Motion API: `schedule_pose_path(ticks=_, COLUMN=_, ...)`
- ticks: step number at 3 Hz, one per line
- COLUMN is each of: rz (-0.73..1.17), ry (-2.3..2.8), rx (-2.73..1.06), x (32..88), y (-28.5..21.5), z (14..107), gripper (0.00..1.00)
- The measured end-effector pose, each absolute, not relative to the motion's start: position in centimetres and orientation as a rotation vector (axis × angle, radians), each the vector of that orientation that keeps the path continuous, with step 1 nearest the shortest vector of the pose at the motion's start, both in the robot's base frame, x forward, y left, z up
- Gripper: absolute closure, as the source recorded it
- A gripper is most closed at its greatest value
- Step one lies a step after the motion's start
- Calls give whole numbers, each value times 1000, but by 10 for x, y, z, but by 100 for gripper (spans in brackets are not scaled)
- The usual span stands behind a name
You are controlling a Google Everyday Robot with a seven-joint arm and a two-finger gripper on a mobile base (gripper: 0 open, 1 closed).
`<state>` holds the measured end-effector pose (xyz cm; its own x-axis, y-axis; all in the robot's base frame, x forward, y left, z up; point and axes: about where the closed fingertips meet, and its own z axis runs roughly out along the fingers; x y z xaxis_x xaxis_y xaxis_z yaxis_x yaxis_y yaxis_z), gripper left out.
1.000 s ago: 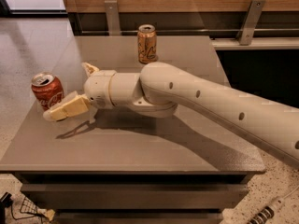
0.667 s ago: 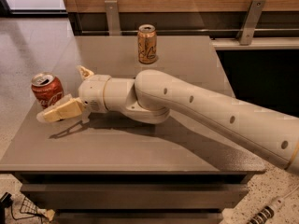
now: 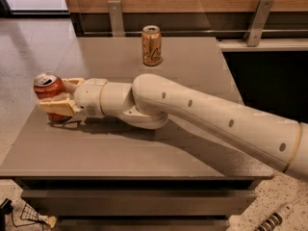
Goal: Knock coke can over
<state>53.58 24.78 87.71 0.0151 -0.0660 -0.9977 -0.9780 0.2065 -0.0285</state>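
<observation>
The coke can (image 3: 45, 88) stood upright near the left edge of the table (image 3: 192, 148), between the spread fingers of the gripper (image 3: 54, 95), which flanked it without clearly clamping. The grasping step seemed in hand; the next move called for closing the fingers on the can.

The pincer (image 3: 53, 94) straddles the upright coke can (image 3: 47, 86) on the table (image 3: 192, 61).
</observation>
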Motion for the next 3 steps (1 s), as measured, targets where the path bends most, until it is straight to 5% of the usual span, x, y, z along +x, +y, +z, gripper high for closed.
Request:
schedule_pose_path(ticks=2, rz=1011, ry=1327, rx=-1115, x=533, y=251, z=878, gripper=95)
schedule_pose_path(ticks=3, rz=1009, ry=1328, rx=-1121, x=532, y=252, z=880, gripper=100)
